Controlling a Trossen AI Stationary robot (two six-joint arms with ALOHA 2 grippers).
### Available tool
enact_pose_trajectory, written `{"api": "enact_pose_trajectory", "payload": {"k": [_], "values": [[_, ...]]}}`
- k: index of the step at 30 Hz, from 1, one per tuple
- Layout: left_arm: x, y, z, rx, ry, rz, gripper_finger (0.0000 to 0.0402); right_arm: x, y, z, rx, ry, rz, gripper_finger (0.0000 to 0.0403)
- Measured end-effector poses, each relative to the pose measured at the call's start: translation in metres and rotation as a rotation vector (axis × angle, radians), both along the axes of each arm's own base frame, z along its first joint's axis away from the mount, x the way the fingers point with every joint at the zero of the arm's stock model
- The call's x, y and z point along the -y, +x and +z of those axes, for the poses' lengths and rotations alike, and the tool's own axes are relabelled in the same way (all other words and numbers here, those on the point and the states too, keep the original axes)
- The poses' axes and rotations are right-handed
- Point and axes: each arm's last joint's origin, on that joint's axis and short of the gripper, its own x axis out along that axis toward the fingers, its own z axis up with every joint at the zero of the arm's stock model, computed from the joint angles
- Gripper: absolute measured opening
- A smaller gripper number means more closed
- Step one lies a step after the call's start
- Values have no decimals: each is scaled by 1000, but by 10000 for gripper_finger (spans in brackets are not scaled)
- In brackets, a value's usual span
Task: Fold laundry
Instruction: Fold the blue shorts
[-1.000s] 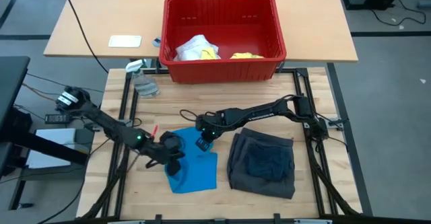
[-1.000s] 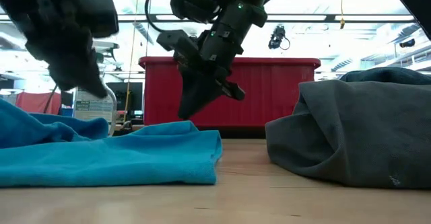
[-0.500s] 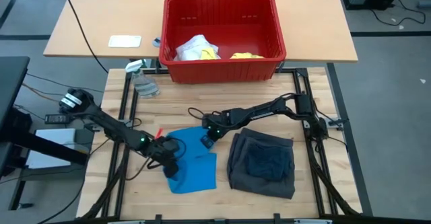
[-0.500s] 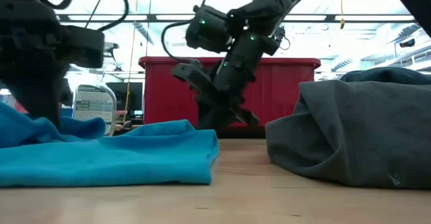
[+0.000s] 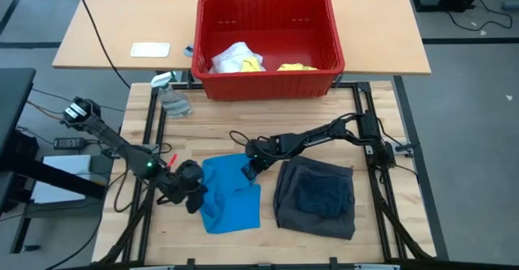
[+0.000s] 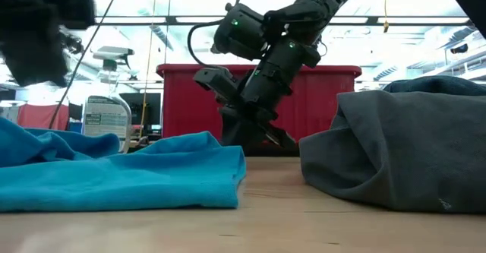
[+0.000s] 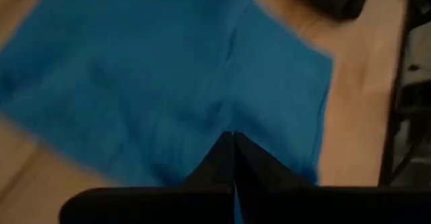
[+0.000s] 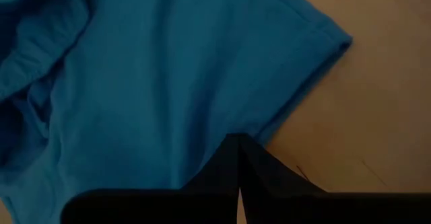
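The bright blue piece [image 5: 233,195] lies spread on the table's near middle. My right gripper [image 5: 251,170] is shut at the piece's far right edge, with its fingers down at table level [image 6: 258,135]. My left gripper [image 5: 193,197] is shut and stands by the piece's left edge. In the low view its dark bulk [image 6: 34,48] hangs above the cloth's rumpled left part [image 6: 30,143] with a gap between them. The dark grey shorts [image 5: 315,195] lie folded to the right. More laundry, white and yellow [image 5: 239,59], sits in the basket. My right gripper pinches the blue piece's right-hand edge [image 8: 269,133] between its two shut fingers, a little back from a hemmed corner [image 8: 340,44]. The fingers slant down from the table's far right. The cloth lies flat on the wood, slack, and the fingertips themselves cover the exact spot.
The red slotted basket [image 5: 268,79] stands at the table's far middle. A clear spray bottle [image 5: 170,100] lies to its left, at the far left. Bare wood shows between the blue piece and the shorts [image 6: 273,177] and along the near edge.
My right gripper has sunk to the table at the blue piece's far right edge and rolled a little. My left gripper has drawn off toward the table's left edge and risen off the cloth's left part. The blue piece lies about as it did.
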Motion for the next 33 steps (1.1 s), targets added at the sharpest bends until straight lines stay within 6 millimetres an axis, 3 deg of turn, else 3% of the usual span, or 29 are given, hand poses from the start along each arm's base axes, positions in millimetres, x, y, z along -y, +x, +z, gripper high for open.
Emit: {"api": "enact_pose_trajectory", "payload": {"k": [7,12,17,22,28,33], "values": [[-7,32,-7,97,47,24,4,-9,-5,20,25,-125,-61,9],[-6,44,-31,-1,75,17,4,-13,-4,48,129,-168,-109,8],[-1,49,-56,-135,43,-19,4,-14,2,33,142,-152,-72,7],[-1,47,-64,-214,-12,15,4,-19,5,11,103,-101,-28,7],[-3,18,-51,-357,-69,140,4,-26,3,9,70,-134,-40,7],[4,-5,-7,-258,-79,86,4,-26,-2,8,17,-139,-36,6]]}}
